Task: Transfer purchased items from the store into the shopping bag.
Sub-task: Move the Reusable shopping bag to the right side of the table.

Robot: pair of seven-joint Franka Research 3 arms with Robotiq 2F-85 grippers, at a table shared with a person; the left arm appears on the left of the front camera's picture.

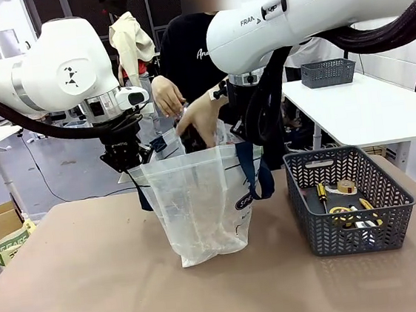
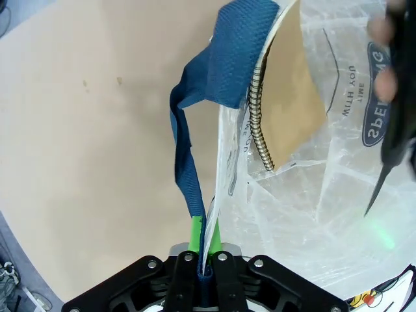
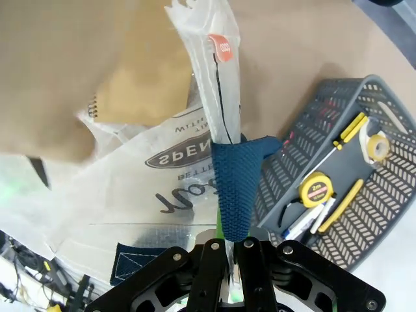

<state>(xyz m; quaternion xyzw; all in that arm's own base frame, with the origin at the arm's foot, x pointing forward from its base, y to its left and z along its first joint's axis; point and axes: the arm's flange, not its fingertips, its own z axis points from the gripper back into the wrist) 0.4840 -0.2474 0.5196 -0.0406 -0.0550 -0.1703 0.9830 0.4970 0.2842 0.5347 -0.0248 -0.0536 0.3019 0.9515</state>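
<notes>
Left hand (image 2: 205, 229): fingers pinched fully together on the film rim of the shopping bag (image 1: 198, 202), right where the left strap (image 2: 185, 153) is sewn on. Right hand (image 3: 231, 239): likewise clamped, on the opposite rim and the right strap (image 3: 234, 188). Between them I hold the mouth open, with the bag's bottom on the table (image 1: 88, 288).

The person's hand (image 1: 203, 119) is at the mouth. A tan spiral-bound notebook (image 2: 292, 97) stands inside (a dark pointed thing is beside it, too blurred to name).

My read on the bag: the film is thin, limp and slick, and likely to slip or tear under pull. The woven straps are the tougher hold, so the seam grips seem sound.

The basket (image 1: 350, 238) sits just beside the bag, on my right. In it are a yellow tape measure (image 3: 316, 190), a tape roll (image 3: 377, 146) and a yellow-and-black stick (image 3: 348, 130). All look small, rigid and light. I'd take the tape measure across its flat faces and the stick mid-shaft, which will be awkward since it lies flat on the lattice.
</notes>
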